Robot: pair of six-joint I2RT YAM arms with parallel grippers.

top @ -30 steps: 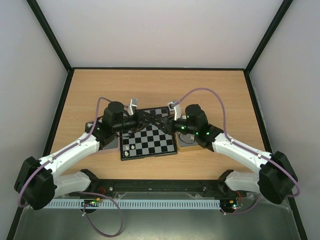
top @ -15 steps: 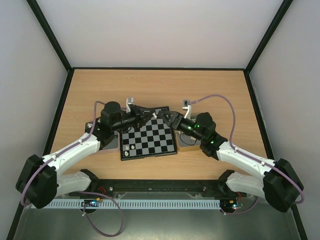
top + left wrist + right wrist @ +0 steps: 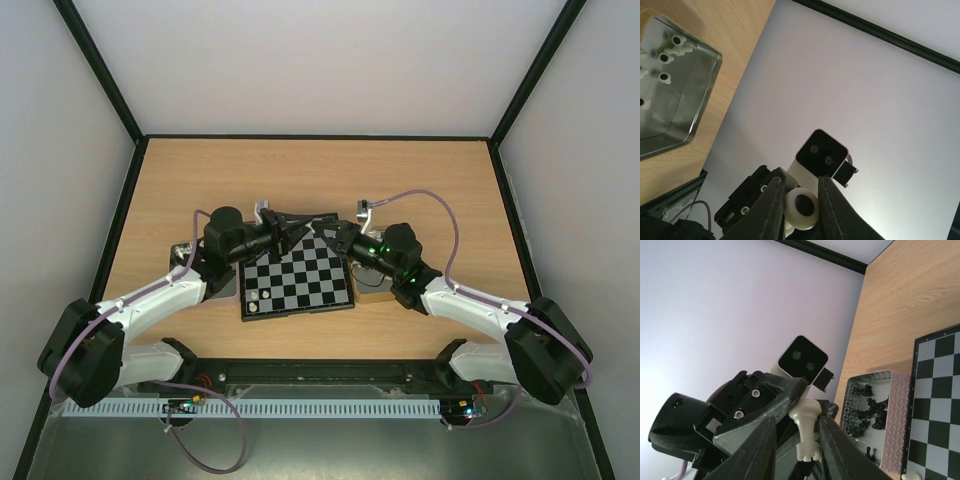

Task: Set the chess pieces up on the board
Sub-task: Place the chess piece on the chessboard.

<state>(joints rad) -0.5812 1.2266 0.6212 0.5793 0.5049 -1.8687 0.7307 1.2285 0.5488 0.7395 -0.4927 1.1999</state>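
Note:
Both grippers meet in the air above the far edge of the board (image 3: 300, 285). My left gripper (image 3: 294, 232) (image 3: 800, 180) is shut on the round base of a cream-white chess piece (image 3: 802, 207). In the right wrist view the same piece (image 3: 807, 432) points its crowned top toward me. It sits between the fingers of my right gripper (image 3: 326, 236) (image 3: 797, 420). It rests against the right finger, with a gap on the left side, so the jaws stand open around it. Three cream pieces (image 3: 256, 300) stand at the board's near left corner.
A pink patterned tin (image 3: 892, 385) holding black pieces (image 3: 867, 410) lies beside the board (image 3: 940, 390) under my left arm. A metal tin (image 3: 695, 100) with cream pieces (image 3: 665, 57) lies on the other side, seen as a tan tray (image 3: 375, 292) under my right arm.
Half a second ago the grippers stood slightly apart with the piece showing between them. The right gripper has since moved left and narrowed around the piece. The left grip is unchanged.

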